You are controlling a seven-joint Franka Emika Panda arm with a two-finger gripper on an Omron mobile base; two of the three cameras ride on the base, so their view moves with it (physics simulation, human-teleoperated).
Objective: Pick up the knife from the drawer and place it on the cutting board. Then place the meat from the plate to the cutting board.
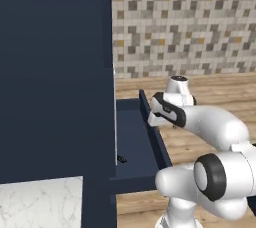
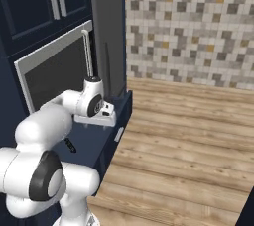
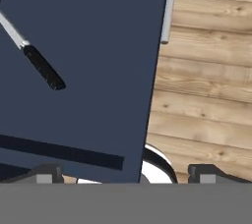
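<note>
So the drawer point(image 3: 88, 70) is pulled out from the navy cabinet point(image 1: 50, 72), flat dark blue inside, and I'll use it as the reference for everything. Going left to right in the hand view: the knife point(image 3: 34, 56) is lying flat on the drawer floor toward the left side, silver blade running off the upper left edge of the picture, black handle pointing down and to the right. Nothing is touching it. Right of the knife there's a good stretch of bare drawer floor, then the drawer's front edge with its small silver handle point(image 3: 168, 16) sticking out over the wood floor point(image 3: 206, 80).

The end effector point(image 3: 125, 174) is spread wide, with one fingertip point(image 3: 47, 174) low over the drawer interior and the other out past the drawer's front edge, above the wood planks. It's pinching nothing and sits well apart from the knife.

From the left base view you can see the hand point(image 1: 165, 109) hanging over the drawer's front edge, and a bit of the knife handle peeks out beside the cabinet's side. In the right base view the hand is above the drawer too, with the black knife handle showing on the drawer floor nearer the robot. Behind the drawer there's a mosaic tile wall point(image 2: 188, 27).
</note>
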